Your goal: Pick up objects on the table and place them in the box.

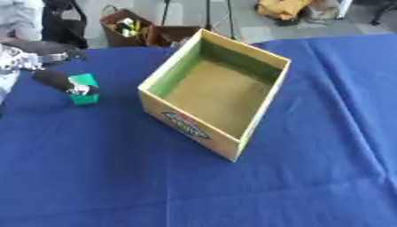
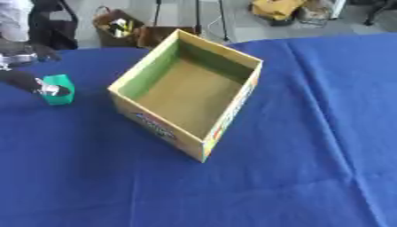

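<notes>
An open cardboard box (image 1: 256, 113) with a green-lined inside stands askew in the middle of the blue table, and nothing shows inside it. Left of it sits a small green block (image 1: 85, 82). My left hand (image 1: 54, 80) comes in from the left edge, and a black finger with a silver tip lies across the block's front, pinching it. In the right eye view the block (image 2: 60, 84) is close to the left edge. Whether the block rests on the cloth or is just off it, I cannot tell. My right hand shows in neither view.
The blue tablecloth (image 1: 325, 146) covers the whole table. Beyond the far edge, on the floor, stand a brown bag (image 1: 124, 26) with things in it and a yellow bundle (image 1: 283, 8). A person stands at the far left edge.
</notes>
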Controlling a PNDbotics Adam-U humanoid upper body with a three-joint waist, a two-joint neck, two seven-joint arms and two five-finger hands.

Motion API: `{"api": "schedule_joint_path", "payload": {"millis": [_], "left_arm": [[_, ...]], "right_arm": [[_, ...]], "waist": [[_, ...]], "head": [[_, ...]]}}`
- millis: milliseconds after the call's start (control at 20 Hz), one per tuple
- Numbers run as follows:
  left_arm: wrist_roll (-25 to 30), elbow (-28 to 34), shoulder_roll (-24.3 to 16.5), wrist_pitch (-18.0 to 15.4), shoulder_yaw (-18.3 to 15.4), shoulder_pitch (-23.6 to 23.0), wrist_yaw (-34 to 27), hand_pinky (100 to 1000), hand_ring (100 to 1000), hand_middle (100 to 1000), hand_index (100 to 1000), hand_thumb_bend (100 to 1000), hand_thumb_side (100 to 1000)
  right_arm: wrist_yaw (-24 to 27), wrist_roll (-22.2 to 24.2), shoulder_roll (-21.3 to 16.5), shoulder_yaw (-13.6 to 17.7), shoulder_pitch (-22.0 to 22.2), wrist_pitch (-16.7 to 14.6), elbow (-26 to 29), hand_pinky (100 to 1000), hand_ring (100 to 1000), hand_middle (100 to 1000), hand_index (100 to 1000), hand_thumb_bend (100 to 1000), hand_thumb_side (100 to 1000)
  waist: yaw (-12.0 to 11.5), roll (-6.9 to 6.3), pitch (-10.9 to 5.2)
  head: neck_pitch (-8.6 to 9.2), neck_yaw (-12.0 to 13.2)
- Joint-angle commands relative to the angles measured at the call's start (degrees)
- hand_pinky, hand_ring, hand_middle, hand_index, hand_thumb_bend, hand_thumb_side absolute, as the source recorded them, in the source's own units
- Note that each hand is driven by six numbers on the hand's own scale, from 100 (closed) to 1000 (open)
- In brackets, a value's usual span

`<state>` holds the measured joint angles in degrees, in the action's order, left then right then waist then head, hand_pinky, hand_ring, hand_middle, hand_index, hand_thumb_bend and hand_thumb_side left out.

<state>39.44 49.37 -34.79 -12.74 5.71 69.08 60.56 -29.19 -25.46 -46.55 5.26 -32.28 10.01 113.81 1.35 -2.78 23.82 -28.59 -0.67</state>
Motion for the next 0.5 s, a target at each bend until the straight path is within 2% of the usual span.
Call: {"api": "schedule_joint_path", "payload": {"millis": [50,500], "left_arm": [[1.1,1.2,-2.7,-0.3,-0.9,1.5,-0.7,958,954,1000,1000,728,794],[3.1,0.4,-3.2,0.0,-1.1,1.2,-1.6,972,969,1000,1000,716,790]], "right_arm": [[0.3,0.2,-1.6,0.4,-0.5,0.0,0.8,783,822,741,716,100,1000],[0.3,-0.2,-1.4,0.5,-0.7,0.2,0.8,781,813,731,707,100,1000]], "waist": [[-0.1,0.02,-1.01],[0.2,0.03,-0.09]], "head": [[0.69,-0.3],[1.79,-0.1]]}}
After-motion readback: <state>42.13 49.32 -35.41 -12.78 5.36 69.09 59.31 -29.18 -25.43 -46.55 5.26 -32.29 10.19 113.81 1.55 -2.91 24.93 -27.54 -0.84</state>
